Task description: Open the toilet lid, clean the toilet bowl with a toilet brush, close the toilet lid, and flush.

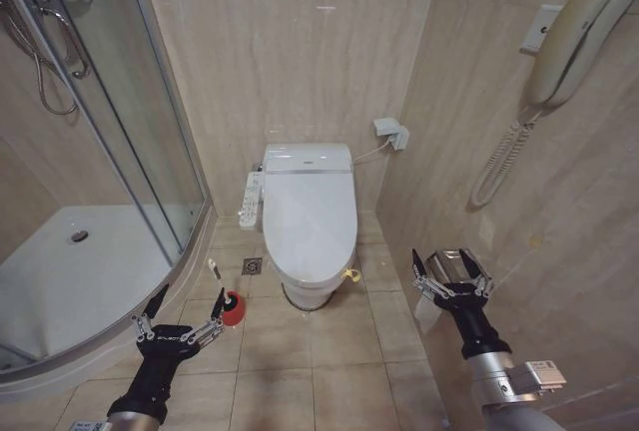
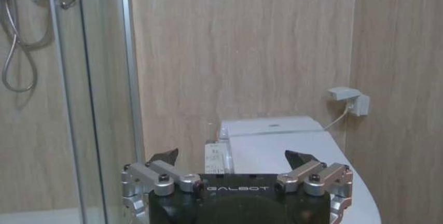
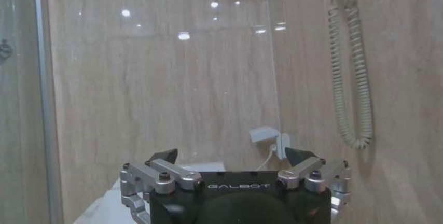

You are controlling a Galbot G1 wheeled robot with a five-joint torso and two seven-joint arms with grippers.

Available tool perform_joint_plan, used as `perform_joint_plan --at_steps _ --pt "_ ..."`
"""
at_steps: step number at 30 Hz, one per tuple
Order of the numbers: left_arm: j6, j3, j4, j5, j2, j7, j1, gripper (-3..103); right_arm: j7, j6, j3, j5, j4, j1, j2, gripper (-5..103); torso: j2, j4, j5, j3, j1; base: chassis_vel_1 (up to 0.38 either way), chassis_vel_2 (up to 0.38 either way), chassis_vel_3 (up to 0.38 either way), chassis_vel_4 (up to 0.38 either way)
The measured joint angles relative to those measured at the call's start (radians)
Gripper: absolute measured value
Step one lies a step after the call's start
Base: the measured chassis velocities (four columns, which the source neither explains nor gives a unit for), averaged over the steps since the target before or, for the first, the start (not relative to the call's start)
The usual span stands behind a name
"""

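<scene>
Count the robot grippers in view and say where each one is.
2. The left gripper hangs open well above the floor tiles, just short of the toilet brush in its red holder. The right gripper hangs open near the right wall, right of the closed toilet lid.

Soft, warm overhead light is filling the room evenly. Small bright spots are glinting on the glossy far wall tiles (image 3: 183, 36) and the shower glass (image 1: 120, 102). Shadows are staying faint. Straight lines are bowing near the head view's edges.
</scene>
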Motion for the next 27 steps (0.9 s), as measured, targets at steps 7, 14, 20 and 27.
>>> perform_joint_plan --at_steps 7,14,20,27 --pt "0.0 0.0 0.0 0.0 0.0 0.0 0.0 100 0.001 0.007 0.001 0.0 -0.006 -0.002 0.0 100 0.0 -0.0003 -0.0001 0.0 0.0 -0.178 0.172 0.177 -0.177" --pt "0.0 0.0 0.0 0.0 0.0 0.0 0.0 100 0.004 0.017 -0.002 0.002 -0.021 0.001 -0.005 100 0.0 -0.0001 -0.0002 0.0 0.001 -0.251 0.254 0.257 -0.248" --pt "0.0 0.0 0.0 0.0 0.0 0.0 0.0 100 0.01 0.025 -0.012 0.006 -0.038 0.002 -0.007 100 0.0 0.0 -0.0005 0.0 0.001 -0.297 0.299 0.301 -0.302" --pt "0.0 0.0 0.0 0.0 0.0 0.0 0.0 100 -0.057 0.077 -0.016 -0.012 -0.102 -0.11 0.004 100 -0.001 -0.0005 -0.0004 0.0 0.001 -0.159 0.167 0.109 -0.096"
